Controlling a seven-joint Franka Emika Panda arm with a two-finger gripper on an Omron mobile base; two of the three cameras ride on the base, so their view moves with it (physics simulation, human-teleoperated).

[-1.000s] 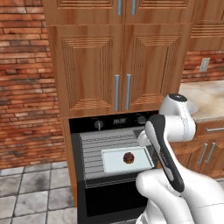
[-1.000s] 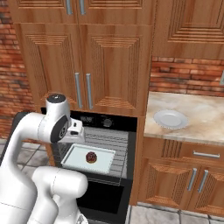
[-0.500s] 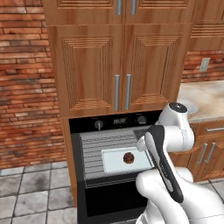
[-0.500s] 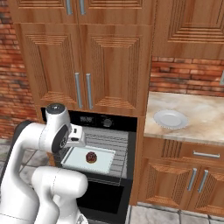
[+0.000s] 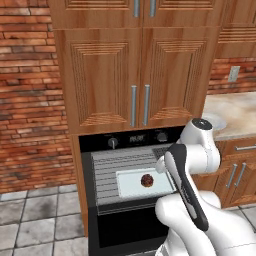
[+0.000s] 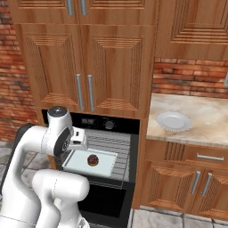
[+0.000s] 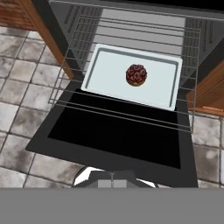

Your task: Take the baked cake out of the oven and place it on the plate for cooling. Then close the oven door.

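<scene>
Lower now, arm's elbow has sunk before the oven [image 5: 100,165].
Jaws clenched, empty; cake [image 7: 136,75] lies ahead on pale tray [image 7: 105,74], beyond the lowered oven door [image 7: 109,140].

We see red brick walls [image 5: 30,100] behind tall wooden cabinets [image 5: 135,75] with vertical silver handles. Grey stone floor tiles [image 5: 40,220] lie below, and a beige speckled counter [image 6: 205,120] stands to the right.

Pale rectangular tray [image 7: 131,76] on a wire rack [image 7: 127,111], brown wooden cabinet doors [image 5: 132,75] with vertical silver handles, red brick wall [image 5: 27,100], beige stone counter [image 6: 205,118], grey floor tiles [image 5: 35,225].
</scene>
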